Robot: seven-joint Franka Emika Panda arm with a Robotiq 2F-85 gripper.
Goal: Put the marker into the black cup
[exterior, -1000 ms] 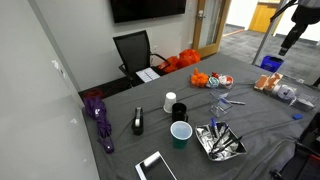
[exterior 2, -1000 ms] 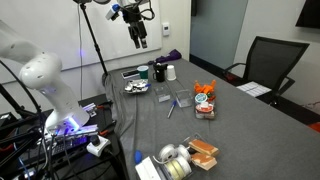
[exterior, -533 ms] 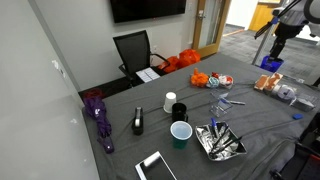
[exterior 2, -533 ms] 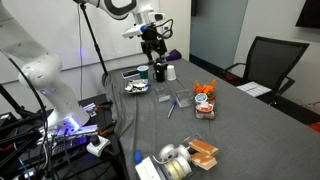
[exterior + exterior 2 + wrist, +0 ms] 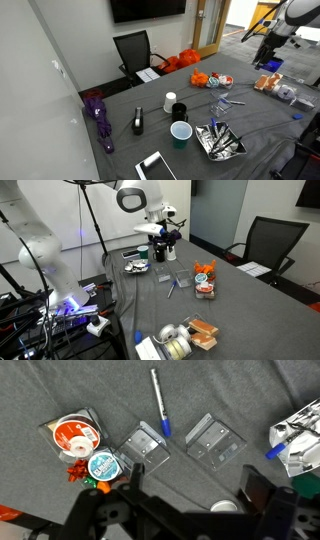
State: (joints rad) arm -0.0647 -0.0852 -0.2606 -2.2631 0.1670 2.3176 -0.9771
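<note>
Approach step; nothing is grasped yet. In the wrist view the pincer [image 5: 190, 495] hangs empty, jaws wide apart, well above the tabletop [image 5: 40, 380]. Just ahead of it lie two clear holders [image 5: 145, 445]. Beyond them the marker [image 5: 158, 400] lies flat, blue cap toward the pincer. The black cup [image 5: 179, 111] stands upright, well apart from the pincer, beside the white cup [image 5: 168, 101]. Judged next move: descend over the marker, set the jaws across its barrel, then close. Against the earlier frames, the pincer has come lower in both exterior views; tabletop items are unmoved.

Black cup [image 5: 179, 111] just beside white cup [image 5: 169, 102]; green cup [image 5: 181, 132] near; gripper [image 5: 263, 58] raised, well apart.
</note>
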